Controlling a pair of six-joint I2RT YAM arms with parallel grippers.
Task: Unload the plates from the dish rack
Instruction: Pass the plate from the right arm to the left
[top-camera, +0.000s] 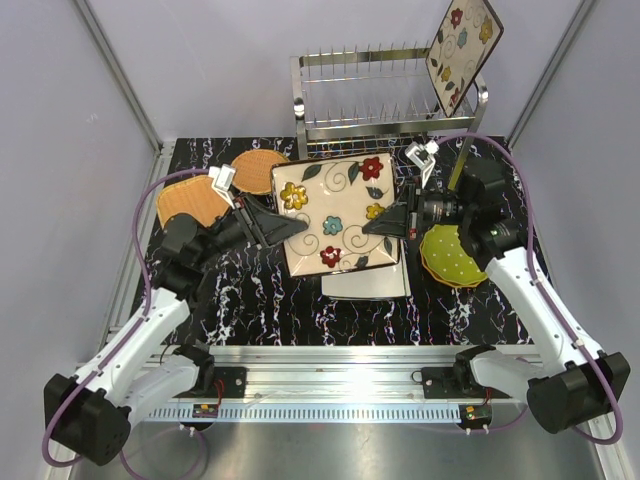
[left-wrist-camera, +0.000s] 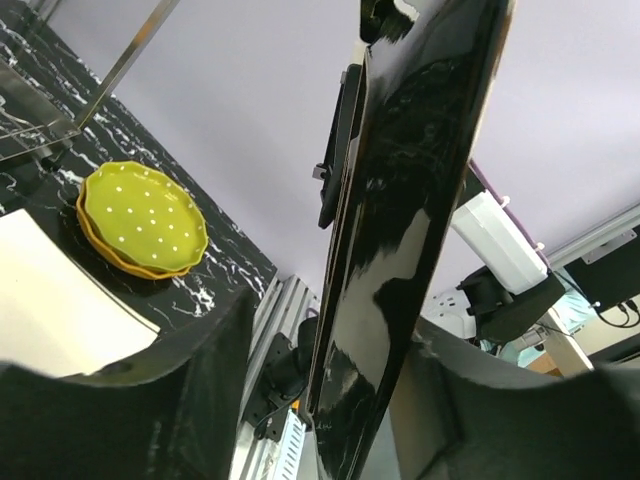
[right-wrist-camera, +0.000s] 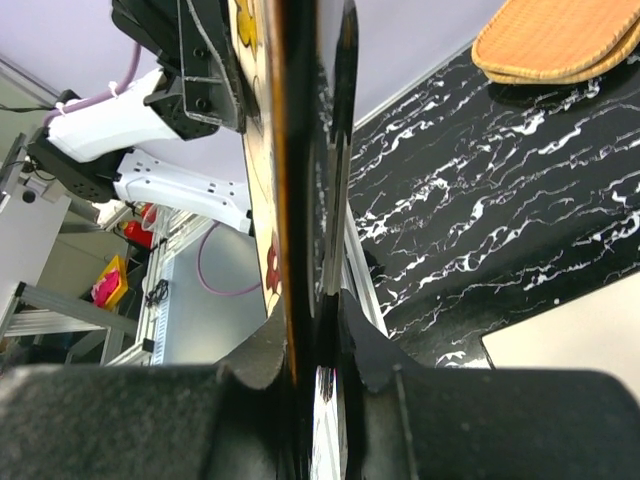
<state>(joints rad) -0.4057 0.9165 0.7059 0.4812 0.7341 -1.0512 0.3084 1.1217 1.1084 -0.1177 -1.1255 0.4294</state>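
Observation:
A square flower-patterned plate (top-camera: 335, 215) hangs tilted above the table between both grippers. My right gripper (top-camera: 395, 222) is shut on its right edge; the right wrist view shows the fingers (right-wrist-camera: 262, 365) pinching the edge-on plate (right-wrist-camera: 305, 150). My left gripper (top-camera: 275, 225) straddles the left edge with its jaws open. In the left wrist view the plate's glossy black underside (left-wrist-camera: 400, 250) stands between the wide-apart fingers (left-wrist-camera: 150, 400). The steel dish rack (top-camera: 380, 95) stands at the back with a second flower plate (top-camera: 463, 45) leaning in its right end.
A cream square plate (top-camera: 365, 282) lies under the held plate. A lime-green dotted plate on an orange one (top-camera: 455, 257) sits to the right. Orange woven plates lie at the left (top-camera: 195, 203) and back left (top-camera: 258, 163).

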